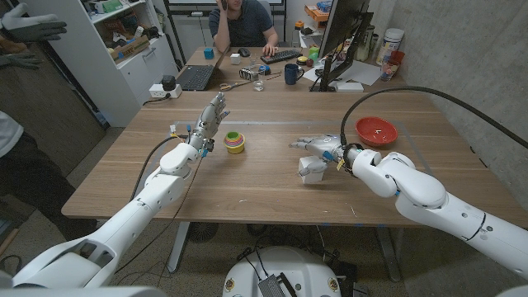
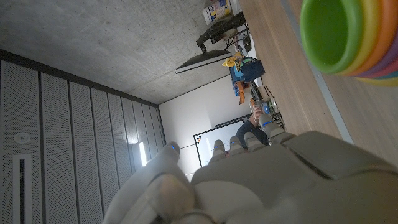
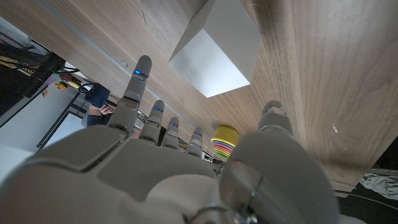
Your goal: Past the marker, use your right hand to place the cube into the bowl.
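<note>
**The cube could be knocked away**

The right hand's fingers [image 3: 144, 81] are spread and nothing is held. The cube [image 1: 313, 169] sits on the worktop [image 1: 247, 186] just beside them. It could be pushed aside by a crooked grab, or dropped short of the red bowl [image 1: 376, 130].

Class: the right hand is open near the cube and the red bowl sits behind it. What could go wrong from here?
1. The right hand is open beside the cube, not around it; closing from here may push the cube across the table rather than grip it.
2. The bowl sits close behind that arm, so a swing toward it could knock the bowl.
3. The cube's smooth flat faces may slip from the fingers during the lift.
</note>
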Tool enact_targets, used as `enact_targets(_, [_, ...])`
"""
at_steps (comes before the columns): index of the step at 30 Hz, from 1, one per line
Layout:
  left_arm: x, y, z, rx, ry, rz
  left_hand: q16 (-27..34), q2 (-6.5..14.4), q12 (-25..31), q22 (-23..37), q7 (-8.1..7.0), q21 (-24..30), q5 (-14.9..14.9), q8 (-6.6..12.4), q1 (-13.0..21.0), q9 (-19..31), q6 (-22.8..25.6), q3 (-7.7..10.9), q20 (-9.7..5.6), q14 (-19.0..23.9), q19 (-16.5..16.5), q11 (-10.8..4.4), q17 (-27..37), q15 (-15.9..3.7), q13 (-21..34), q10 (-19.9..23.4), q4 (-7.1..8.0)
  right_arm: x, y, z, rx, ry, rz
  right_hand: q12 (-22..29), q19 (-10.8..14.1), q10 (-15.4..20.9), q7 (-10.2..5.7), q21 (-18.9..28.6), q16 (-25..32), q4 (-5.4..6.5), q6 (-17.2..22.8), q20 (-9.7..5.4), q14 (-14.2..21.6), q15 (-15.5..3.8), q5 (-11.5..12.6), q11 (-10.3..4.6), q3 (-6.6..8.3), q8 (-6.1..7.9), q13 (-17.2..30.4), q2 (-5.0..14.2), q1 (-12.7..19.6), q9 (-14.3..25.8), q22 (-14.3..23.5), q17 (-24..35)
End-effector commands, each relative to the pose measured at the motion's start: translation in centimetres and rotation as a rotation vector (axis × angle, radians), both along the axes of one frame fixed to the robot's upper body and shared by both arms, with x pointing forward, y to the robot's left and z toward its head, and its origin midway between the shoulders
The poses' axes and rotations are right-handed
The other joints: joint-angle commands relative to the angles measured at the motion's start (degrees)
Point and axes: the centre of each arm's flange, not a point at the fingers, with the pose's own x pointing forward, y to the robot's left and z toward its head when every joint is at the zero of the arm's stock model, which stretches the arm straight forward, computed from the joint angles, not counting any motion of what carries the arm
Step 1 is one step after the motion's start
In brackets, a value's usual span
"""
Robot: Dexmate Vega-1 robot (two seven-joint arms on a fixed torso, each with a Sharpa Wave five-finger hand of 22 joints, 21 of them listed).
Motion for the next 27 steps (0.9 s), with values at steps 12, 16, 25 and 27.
enact_targets(12, [-0.1,0.3,0.1,0.005,-0.006,0.001,0.3,-0.4,0.3,0.3,-0.17,-0.2,0.4,-0.03,-0.1,0.3,-0.2,-0.10,0.11,-2.6,-0.4,-0.03,0.3,0.36,0.2,-0.6,-0.04,0.9,1.7,-1.1,-0.102,0.072,0.003,-0.3,1.5,-1.6,-0.21,-1.4,0.2,-0.15,0.5,-0.37,1.3,-0.84,0.8,-0.62,0.05,0.58,0.2,1.42,3.1,0.4,0.0,0.2])
enact_targets(16, [0.1,0.4,-0.2,0.002,0.005,0.004,0.3,-0.4,0.3,0.3,-0.18,-0.2,0.4,-0.01,-0.1,0.3,-0.2,-0.14,0.13,-2.6,-0.4,0.11,0.3,0.40,0.2,-0.6,-0.04,1.0,1.6,-1.2,-0.105,0.080,-0.001,-0.3,3.2,-1.9,-0.26,-2.0,0.3,-0.75,0.6,-1.90,2.4,-2.18,1.0,-2.45,1.17,0.63,0.2,3.66,7.0,0.5,0.1,0.2])
enact_targets(25, [0.3,0.3,-0.1,0.003,0.003,0.002,0.3,-0.4,0.3,0.3,-0.18,-0.3,0.5,-0.03,-0.2,0.3,-0.2,-0.20,0.15,-2.6,-0.4,0.09,0.3,0.40,0.2,-0.7,-0.03,1.6,1.6,-1.2,-0.115,0.121,0.001,0.1,6.1,-1.4,-0.27,-2.6,0.4,-1.35,1.4,-4.18,4.4,-3.92,0.5,-3.72,2.20,0.94,0.2,5.82,12.7,0.7,0.2,0.2])
enact_targets(27, [0.4,0.3,-0.1,0.002,0.005,0.005,0.3,-0.4,0.3,0.3,-0.17,-0.3,0.5,-0.02,-0.2,0.3,-0.2,-0.23,0.17,-2.6,-0.4,0.13,0.3,0.42,0.2,-0.7,-0.02,1.7,1.6,-1.1,-0.122,0.131,0.000,0.4,8.1,-0.8,-0.26,-2.4,0.5,-1.46,2.2,-5.80,5.0,-4.57,0.1,-4.34,2.50,1.19,0.3,6.53,14.6,0.8,0.3,0.3])
